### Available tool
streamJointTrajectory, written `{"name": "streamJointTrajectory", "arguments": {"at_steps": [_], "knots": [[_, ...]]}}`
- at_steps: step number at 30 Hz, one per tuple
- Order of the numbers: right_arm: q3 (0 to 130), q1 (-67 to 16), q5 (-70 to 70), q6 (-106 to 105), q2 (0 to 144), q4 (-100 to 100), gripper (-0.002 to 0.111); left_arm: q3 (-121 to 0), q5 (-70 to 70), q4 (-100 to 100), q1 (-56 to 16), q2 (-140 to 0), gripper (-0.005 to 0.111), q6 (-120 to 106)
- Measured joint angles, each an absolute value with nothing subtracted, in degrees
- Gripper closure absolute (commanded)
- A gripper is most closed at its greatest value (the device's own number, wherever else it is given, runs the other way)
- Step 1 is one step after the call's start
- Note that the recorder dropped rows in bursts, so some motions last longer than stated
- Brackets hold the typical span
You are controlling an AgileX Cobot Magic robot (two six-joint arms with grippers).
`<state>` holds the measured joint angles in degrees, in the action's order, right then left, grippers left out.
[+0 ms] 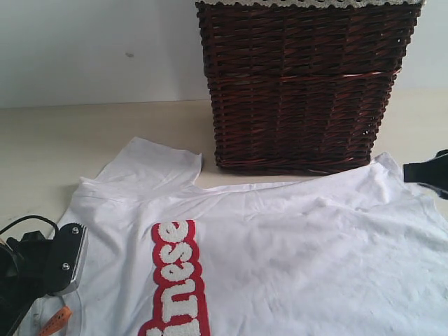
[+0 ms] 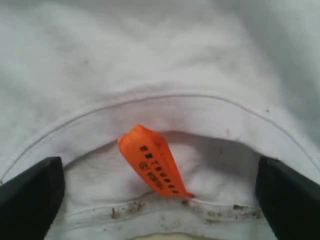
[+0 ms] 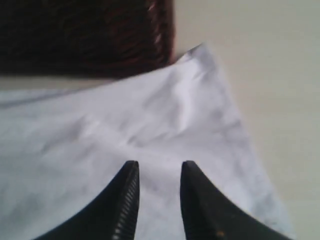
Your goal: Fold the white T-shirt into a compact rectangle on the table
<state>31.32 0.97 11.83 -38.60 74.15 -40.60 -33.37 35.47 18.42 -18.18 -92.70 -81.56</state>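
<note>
Finds white T-shirt (image 1: 294, 252) flat on table (image 1: 42, 140), collar (image 2: 165, 107) inside wide-spread left gripper (image 2: 160, 189), long axis running to narrowly parted, empty right gripper (image 3: 159, 172) over hem corner (image 3: 200, 55). Shows red lettering (image 1: 178, 280) in exterior view only.

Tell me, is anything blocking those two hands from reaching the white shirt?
Nothing visible is. The left hand hangs right over the shirt, at its collar and orange tag; the right hand over one corner. The basket stands behind the shirt, not between.
</note>
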Motion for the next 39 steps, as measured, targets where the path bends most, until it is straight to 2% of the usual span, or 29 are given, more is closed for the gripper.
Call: {"name": "streamJointTrajectory", "arguments": {"at_steps": [3, 7, 10, 15, 17, 19, 23, 24, 33, 39], "knots": [[35.5, 1.0, 29.3, -48.5, 76.8, -40.5, 0.079, -33.4, 35.5, 18.4, -18.2, -92.7, 0.003, -81.6], [42.0, 1.2, 58.3, -76.0, 80.2, -38.5, 0.078, -33.4, 35.5, 18.4, -18.2, -92.7, 0.003, -81.6], [45.5, 3.6, 67.4, -91.0, 81.7, -32.8, 0.078, -33.4, 35.5, 18.4, -18.2, -92.7, 0.003, -81.6], [50.7, 10.7, 68.2, -100.1, 84.6, -17.1, 0.078, -33.4, 35.5, 18.4, -18.2, -92.7, 0.003, -81.6], [51.6, 13.3, 65.2, -101.4, 85.9, -11.2, 0.075, -33.4, 35.4, 18.4, -18.2, -92.7, 0.003, -81.6], [51.8, 14.9, 62.9, -103.5, 87.0, -6.6, 0.06, -33.4, 35.4, 18.4, -18.2, -92.7, 0.003, -81.6], [51.8, 15.5, 61.7, -105.6, 88.8, -2.9, 0.01, -33.4, 35.4, 18.4, -18.2, -92.7, 0.003, -81.6], [51.8, 15.6, 61.4, -105.9, 89.3, -3.7, 0.003, -33.4, 35.4, 18.4, -18.2, -92.7, 0.003, -81.6], [52.0, 15.7, 61.8, -103.1, 92.2, -24.8, 0.004, -33.4, 35.4, 18.4, -18.2, -92.7, 0.003, -81.6], [52.0, 15.7, 64.4, -107.7, 96.0, -16.5, 0.004, -33.4, 35.4, 18.4, -18.2, -92.7, 0.003, -81.6]]}}
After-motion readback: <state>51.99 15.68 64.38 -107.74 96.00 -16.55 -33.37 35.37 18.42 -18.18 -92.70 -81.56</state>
